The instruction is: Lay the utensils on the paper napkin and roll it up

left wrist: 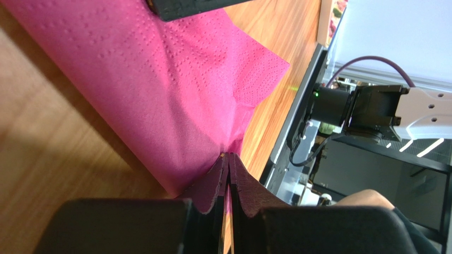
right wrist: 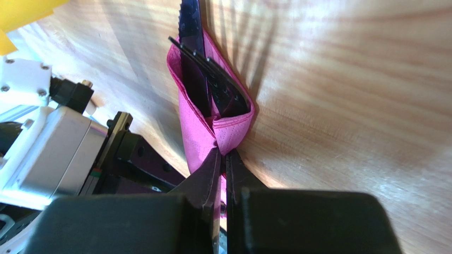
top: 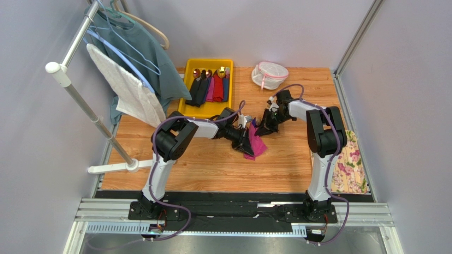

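Note:
The magenta-pink paper napkin (top: pixel 257 144) lies on the wooden table between my two grippers. My left gripper (top: pixel 247 146) is shut on the napkin's edge (left wrist: pixel 175 95). My right gripper (top: pixel 263 128) is shut on the napkin's folded corner (right wrist: pixel 233 132). In the right wrist view the napkin wraps around the dark utensils (right wrist: pixel 204 74): a fork with tines and a serrated knife stick out of the fold. The utensils' ends show in the top view, but are hidden in the left wrist view.
A yellow tray (top: pixel 187 100) with sleeved gold and silver cutlery stands at the back. A white mesh pouch (top: pixel 269 74) lies back right. A floral cloth (top: pixel 350 164) lies flat at the table's right edge. A clothes rack (top: pixel 79 90) with garments stands at the left.

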Controlling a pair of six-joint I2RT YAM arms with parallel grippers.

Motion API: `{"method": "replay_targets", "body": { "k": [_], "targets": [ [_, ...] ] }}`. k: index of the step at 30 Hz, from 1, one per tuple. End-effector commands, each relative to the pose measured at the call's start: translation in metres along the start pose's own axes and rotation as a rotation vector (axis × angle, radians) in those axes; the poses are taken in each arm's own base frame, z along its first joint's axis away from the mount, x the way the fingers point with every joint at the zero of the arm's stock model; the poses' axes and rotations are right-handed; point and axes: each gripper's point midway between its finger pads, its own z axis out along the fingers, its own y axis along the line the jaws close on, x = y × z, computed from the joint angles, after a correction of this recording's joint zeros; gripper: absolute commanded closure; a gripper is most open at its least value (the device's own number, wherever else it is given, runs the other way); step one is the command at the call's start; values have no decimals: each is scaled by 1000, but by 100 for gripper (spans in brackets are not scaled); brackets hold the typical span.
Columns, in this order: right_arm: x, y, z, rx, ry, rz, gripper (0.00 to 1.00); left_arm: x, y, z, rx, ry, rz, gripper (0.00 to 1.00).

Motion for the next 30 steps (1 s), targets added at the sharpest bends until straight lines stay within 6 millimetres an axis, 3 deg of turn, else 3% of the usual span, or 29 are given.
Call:
{"method": "replay_targets", "body": {
  "k": [1, 7, 11, 15, 20, 22, 30],
  "targets": [
    [-42, -21, 1, 123, -131, -86, 99, -1, 24, 10, -67, -23, -5, 91],
    [-50, 20, -42, 8, -170, -111, 76, -5, 30, 12, -68, -46, -1, 96],
    [-40, 51, -63, -89, -175, -111, 75, -5, 30, 13, -61, -48, 6, 100],
    [-21, 64, -60, -180, -131, -55, 78, -7, 27, 12, -58, -53, 28, 100],
    [9, 53, -31, -226, -38, 44, 85, -7, 24, 11, -46, -59, 46, 100],
    [11, 52, -25, -250, -32, 60, 86, -7, 23, 10, -42, -61, 47, 100],
    [32, 8, 10, -184, 44, 114, 91, -8, 12, 7, -6, -76, 97, 100]
  ]
}}
